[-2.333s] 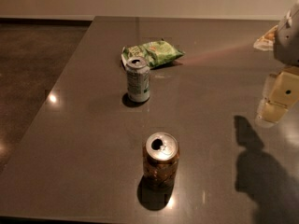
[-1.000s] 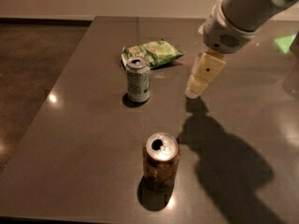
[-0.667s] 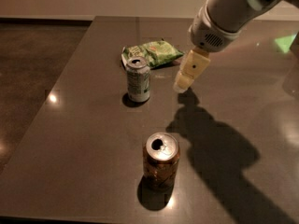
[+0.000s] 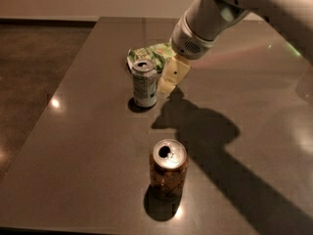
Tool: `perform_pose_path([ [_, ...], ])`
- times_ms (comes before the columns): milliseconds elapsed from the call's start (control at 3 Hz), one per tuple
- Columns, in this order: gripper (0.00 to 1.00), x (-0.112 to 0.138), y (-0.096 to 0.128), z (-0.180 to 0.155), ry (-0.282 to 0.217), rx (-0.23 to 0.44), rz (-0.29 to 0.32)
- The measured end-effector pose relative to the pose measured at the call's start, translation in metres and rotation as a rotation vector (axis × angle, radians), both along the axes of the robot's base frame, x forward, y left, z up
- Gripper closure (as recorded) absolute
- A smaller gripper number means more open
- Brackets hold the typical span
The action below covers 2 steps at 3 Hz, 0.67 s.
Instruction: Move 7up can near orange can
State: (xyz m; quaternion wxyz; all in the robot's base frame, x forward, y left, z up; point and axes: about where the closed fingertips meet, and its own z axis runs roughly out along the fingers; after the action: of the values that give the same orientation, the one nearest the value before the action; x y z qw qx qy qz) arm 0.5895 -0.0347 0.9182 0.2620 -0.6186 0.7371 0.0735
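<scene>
Wht arm [image 4: 211,14], cream end effector [image 4: 168,83] at tip

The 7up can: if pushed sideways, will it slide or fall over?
The 7up can stands upright and is tall for its base, so a high push may tip it; once down it would probably roll. The table looks glossy, so a low push from the gripper, close beside it, likely slides it.

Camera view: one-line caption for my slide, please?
Gripper close beside the upright 7up can, green chip bag behind it, orange can standing apart nearer the camera.
</scene>
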Motion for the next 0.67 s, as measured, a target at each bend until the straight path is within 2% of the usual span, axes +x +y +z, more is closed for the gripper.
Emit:
perform_pose_path([
  [667, 0.0, -0.004, 0.052, -0.009, 0.043, 0.042, 0.122],
])
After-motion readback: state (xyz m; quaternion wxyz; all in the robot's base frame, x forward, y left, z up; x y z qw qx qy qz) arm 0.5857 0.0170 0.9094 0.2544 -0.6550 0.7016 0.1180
